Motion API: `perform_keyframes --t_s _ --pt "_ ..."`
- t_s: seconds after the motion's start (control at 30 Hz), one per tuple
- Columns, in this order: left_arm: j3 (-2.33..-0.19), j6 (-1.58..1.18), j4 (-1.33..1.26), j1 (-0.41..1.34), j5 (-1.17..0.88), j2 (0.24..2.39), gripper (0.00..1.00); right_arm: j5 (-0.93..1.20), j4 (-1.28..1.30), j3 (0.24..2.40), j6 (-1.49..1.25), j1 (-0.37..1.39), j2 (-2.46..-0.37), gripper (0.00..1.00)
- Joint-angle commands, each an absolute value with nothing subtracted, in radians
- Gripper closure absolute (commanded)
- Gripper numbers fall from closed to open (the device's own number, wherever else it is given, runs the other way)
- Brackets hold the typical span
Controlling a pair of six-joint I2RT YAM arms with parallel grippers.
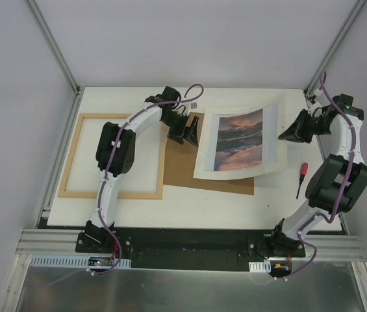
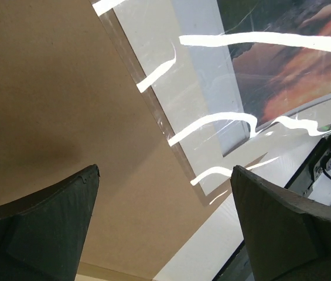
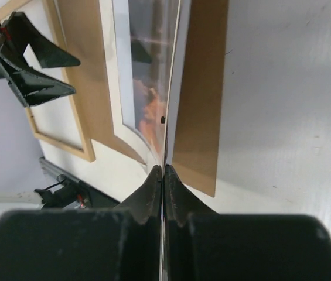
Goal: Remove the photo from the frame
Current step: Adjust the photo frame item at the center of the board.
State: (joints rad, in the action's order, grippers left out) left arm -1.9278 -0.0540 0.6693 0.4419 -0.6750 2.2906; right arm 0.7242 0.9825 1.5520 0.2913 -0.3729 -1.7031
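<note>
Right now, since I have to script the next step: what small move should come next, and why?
Probably the right gripper should lower the photo flat and let go. It is shut on the photo's right edge, which is raised and bowed, while the left side lies over the brown backing board. The left gripper is open, holding nothing; the frame lies apart.

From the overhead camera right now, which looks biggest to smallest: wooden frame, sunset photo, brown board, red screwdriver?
Largest: frame.
Next: photo, though its raised edge sits nearer the camera.
Unranked: the brown board is partly hidden under the photo.
Smallest: screwdriver.
</note>
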Motion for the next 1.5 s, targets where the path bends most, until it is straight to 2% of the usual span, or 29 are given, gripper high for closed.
perform_keyframes --t_s 0.0,0.2,0.4,0.53,0.87,1.47 --pt "-1.994 -0.081 0.627 0.420 -0.782 2.321 0.07 0.912 1.028 1.511 0.281 -0.387 -1.723 1.00" --pt "-2.017 -0.104 0.617 0.414 -0.845 2.382 0.01 1.065 1.005 1.494 0.247 -0.423 -1.720 1.00" --pt "-2.016 -0.112 0.601 0.413 -0.839 2.401 0.01 0.808 1.025 1.549 0.270 -0.422 -1.707 1.00" --pt "-2.011 -0.120 0.597 0.413 -0.870 2.419 0.01 1.006 1.043 1.548 0.224 -0.446 -1.750 1.00" --pt "-2.017 -0.164 0.552 0.403 -0.894 2.459 0.01 1.193 1.077 1.558 0.274 -0.449 -1.753 0.99" --pt "-1.994 -0.276 0.443 0.403 -0.910 2.500 0.01 1.354 1.144 1.562 0.341 -0.451 -1.678 1.00"
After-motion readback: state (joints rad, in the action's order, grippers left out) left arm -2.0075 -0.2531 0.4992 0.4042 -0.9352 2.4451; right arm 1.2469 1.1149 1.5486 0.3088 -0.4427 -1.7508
